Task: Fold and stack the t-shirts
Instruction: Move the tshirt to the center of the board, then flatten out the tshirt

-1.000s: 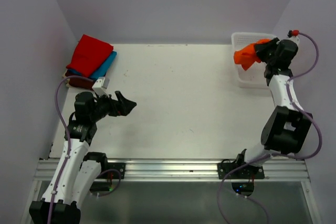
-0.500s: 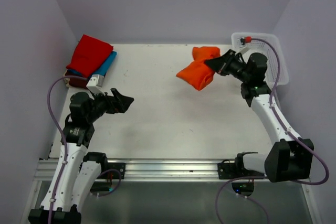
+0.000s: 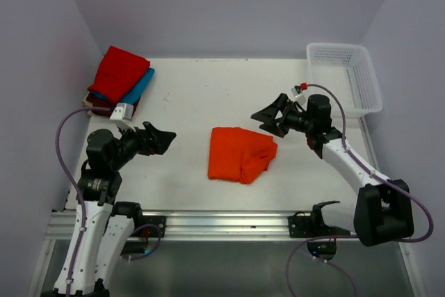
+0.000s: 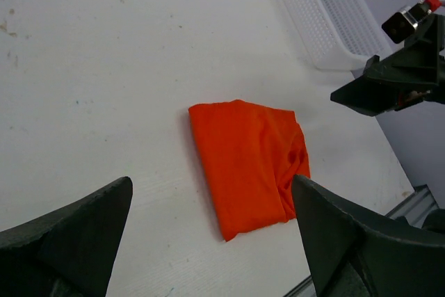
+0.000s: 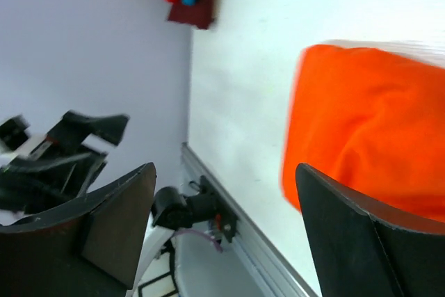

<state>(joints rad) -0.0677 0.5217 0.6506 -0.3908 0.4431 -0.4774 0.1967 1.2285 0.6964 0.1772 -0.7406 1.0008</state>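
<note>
Centre of desk [image 3: 201, 95] | orange t-shirt [image 3: 240, 153] lies loosely bunched, plain cloth, rumpled along its right side | left end effector [image 3: 165, 142] fingers spread, empty | right end effector [image 3: 263, 124] fingers spread, empty, near shirt

t-shirt [image 3: 240, 153] orange | stack [image 3: 118, 73] red, blue, maroon | basket [image 3: 366, 78] white mesh

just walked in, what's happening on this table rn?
Neither arm is holding anything. The orange t-shirt lies roughly doubled over and rumpled near the middle of the table, not neatly folded. The right tool hangs open just past its far right corner. The left tool is open too, off to its left. A stack of red, turquoise and maroon t-shirts sits at the far left corner, and the white basket at the far right.
</note>
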